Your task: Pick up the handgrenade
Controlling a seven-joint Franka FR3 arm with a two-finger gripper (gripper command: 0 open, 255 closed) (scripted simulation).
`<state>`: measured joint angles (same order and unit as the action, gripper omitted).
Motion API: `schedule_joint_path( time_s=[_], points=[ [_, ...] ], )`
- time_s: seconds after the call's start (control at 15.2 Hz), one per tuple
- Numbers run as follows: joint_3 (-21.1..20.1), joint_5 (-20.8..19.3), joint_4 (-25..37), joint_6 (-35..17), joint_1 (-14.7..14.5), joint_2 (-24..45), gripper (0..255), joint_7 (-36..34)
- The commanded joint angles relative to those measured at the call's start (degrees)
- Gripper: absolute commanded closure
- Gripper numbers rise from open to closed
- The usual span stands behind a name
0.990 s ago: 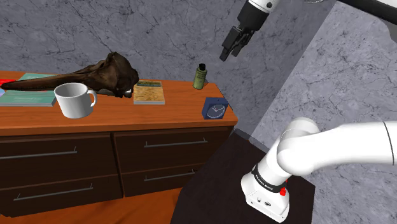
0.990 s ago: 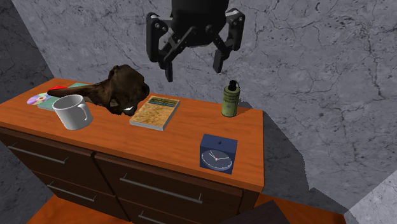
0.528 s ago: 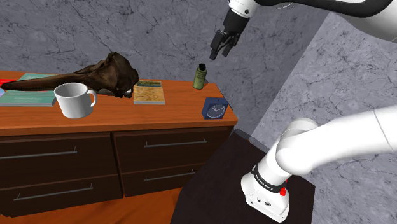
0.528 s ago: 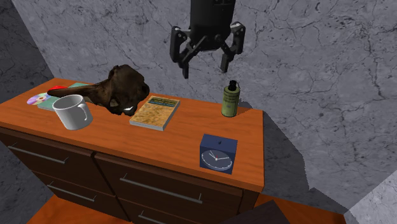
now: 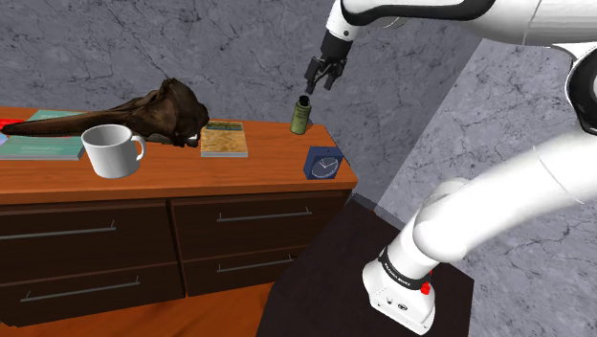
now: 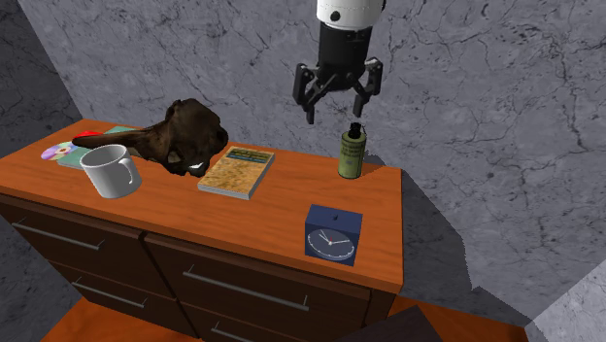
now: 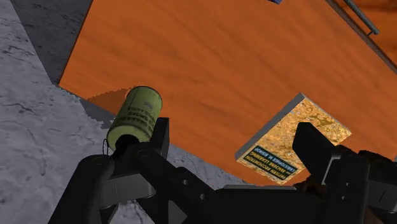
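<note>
So the grenade (image 6: 352,153) was standing upright at the back edge of the dresser (image 6: 272,209), right by the wall, toward the end where the clock (image 6: 333,236) sat. Its long axis ran straight up and down, with the fuse cap pointing at the ceiling. The gripper (image 6: 334,115) hung just above it, a bit off toward the book (image 6: 236,171), with its jaws spread wide and holding nothing. It looked like a stiff, smooth little can, probably hefty and a bit slippery, so I'd pinch it across the middle of the body, below the cap.
</note>
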<state>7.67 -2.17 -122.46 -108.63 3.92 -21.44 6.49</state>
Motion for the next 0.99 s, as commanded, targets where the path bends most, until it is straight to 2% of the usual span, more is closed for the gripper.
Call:
schedule_joint_path(
  time_s=[0.0, 0.73, 0.92],
  points=[
    [1.15, 0.02, 2.24, -1.09, 0.51, 4.03, 0, 0.87],
    [6.26, 3.00, 17.95, -4.03, 4.03, 26.71, 0, 5.97],
    [6.37, 3.29, 17.64, -5.48, 4.31, 28.05, 0, 6.24]
  ],
)
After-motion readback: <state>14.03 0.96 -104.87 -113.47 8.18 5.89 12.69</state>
